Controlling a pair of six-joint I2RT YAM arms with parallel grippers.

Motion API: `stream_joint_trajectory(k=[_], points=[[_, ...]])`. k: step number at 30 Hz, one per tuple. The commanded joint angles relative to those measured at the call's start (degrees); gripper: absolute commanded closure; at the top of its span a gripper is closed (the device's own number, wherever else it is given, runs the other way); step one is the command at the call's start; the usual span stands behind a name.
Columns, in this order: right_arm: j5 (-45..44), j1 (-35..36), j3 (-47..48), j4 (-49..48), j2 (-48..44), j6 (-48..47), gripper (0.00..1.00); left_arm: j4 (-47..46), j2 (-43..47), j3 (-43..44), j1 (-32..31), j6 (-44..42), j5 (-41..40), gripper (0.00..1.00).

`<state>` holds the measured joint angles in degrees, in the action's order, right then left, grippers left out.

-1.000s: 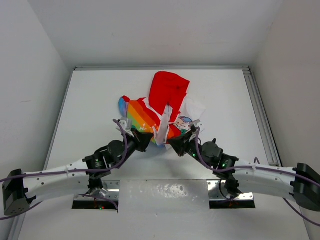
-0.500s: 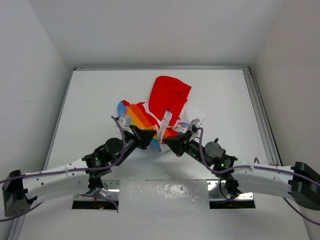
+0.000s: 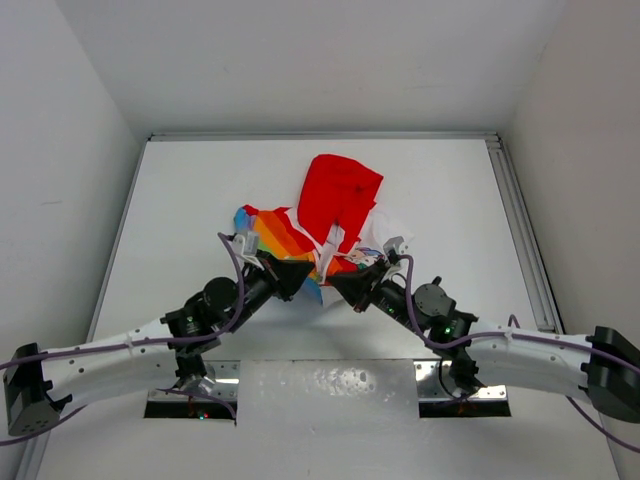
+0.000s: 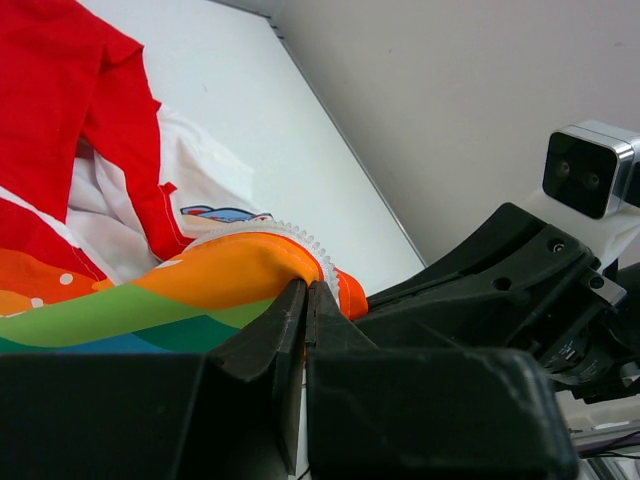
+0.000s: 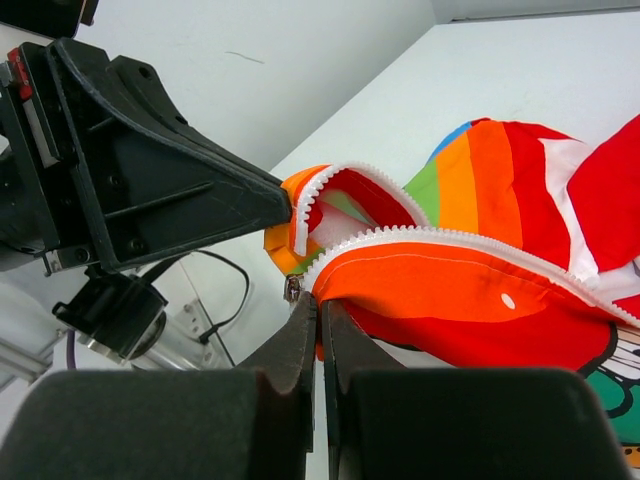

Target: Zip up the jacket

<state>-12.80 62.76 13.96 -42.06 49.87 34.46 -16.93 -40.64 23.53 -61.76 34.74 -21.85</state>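
The jacket [image 3: 335, 205] lies mid-table, red hood far, rainbow panels near. It is open, and both bottom corners are lifted off the table. My left gripper [image 3: 305, 270] is shut on the orange hem corner of the jacket [image 4: 240, 275], beside its white zipper teeth [image 4: 318, 250]. My right gripper [image 3: 340, 283] is shut on the other hem corner [image 5: 430, 275], just under its white zipper teeth [image 5: 440, 236]. A small metal zipper end [image 5: 294, 289] shows at my right fingertips. The two grippers are close together, tip to tip.
The white table [image 3: 200, 190] has a raised rail along the right edge [image 3: 520, 220] and white walls all round. The two arm bases and a metal plate [image 3: 330, 385] sit at the near edge.
Both grippers have drawn closer together with the hem corners in them, and the near part of the jacket has bunched up. The hood has shifted slightly nearer.
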Motion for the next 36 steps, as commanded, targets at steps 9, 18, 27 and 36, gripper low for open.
stream_joint_trajectory(k=[9, 18, 27, 36], points=[[-0.3, 0.2, 2.3, -2.6, -1.6, -1.0, 1.00, -2.8, 0.7, -0.3, 0.6, 0.6, 1.1, 1.00], [-0.6, 0.2, 2.2, -2.6, -2.0, -1.3, 1.00, -2.8, 1.4, -1.0, 0.7, 0.9, 2.0, 1.00], [-1.0, 0.2, 2.0, -1.9, -2.8, -1.6, 1.00, -2.3, 1.4, -1.4, 0.7, 1.6, 2.2, 1.00], [-1.2, 0.3, 2.3, -1.7, -2.4, -2.0, 1.00, -2.8, 1.5, -1.6, 0.7, 1.4, 3.3, 1.00]])
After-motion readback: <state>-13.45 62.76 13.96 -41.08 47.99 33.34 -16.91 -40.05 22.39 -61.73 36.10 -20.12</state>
